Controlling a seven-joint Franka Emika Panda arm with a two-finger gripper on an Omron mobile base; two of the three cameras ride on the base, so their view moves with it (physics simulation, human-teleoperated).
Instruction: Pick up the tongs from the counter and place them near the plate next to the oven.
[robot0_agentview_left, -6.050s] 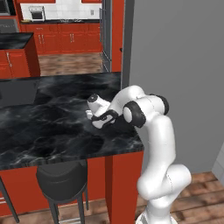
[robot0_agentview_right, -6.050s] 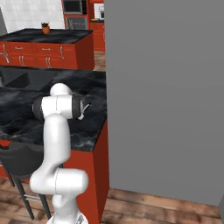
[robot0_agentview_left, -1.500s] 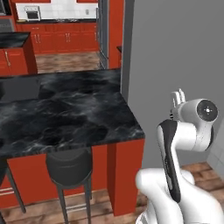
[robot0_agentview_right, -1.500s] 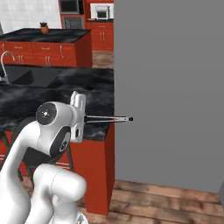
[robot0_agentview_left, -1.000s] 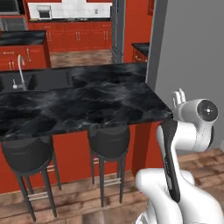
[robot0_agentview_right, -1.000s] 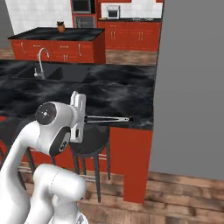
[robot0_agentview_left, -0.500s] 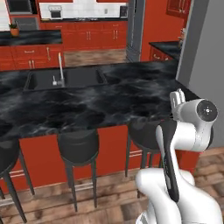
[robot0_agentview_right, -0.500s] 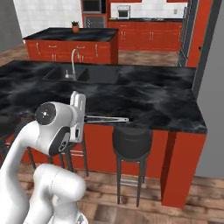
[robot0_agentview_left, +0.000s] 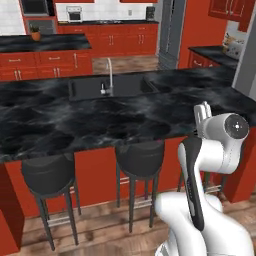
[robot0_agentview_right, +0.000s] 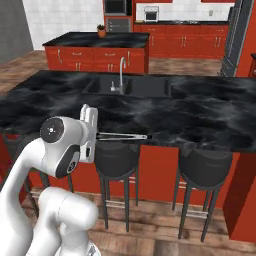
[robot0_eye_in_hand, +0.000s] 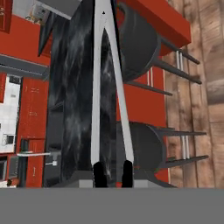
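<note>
Tongs (robot0_agentview_right: 122, 136) in pincer (robot0_eye_in_hand: 112, 169), tip cut off at frame top.

The counter (robot0_agentview_left: 75, 120) is glossy black with white marble veining, over red panels (robot0_agentview_left: 95, 172); the tongs (robot0_agentview_right: 122, 136) are pale grey in the right base view and in the hand view; the stools (robot0_agentview_left: 47, 175) are dark grey; the floor (robot0_agentview_right: 165, 225) is brown wood planks; the far cabinets (robot0_agentview_left: 115, 42) are red.

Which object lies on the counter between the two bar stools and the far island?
In the right base view, the sink with its faucet sits in the counter between them.
</note>
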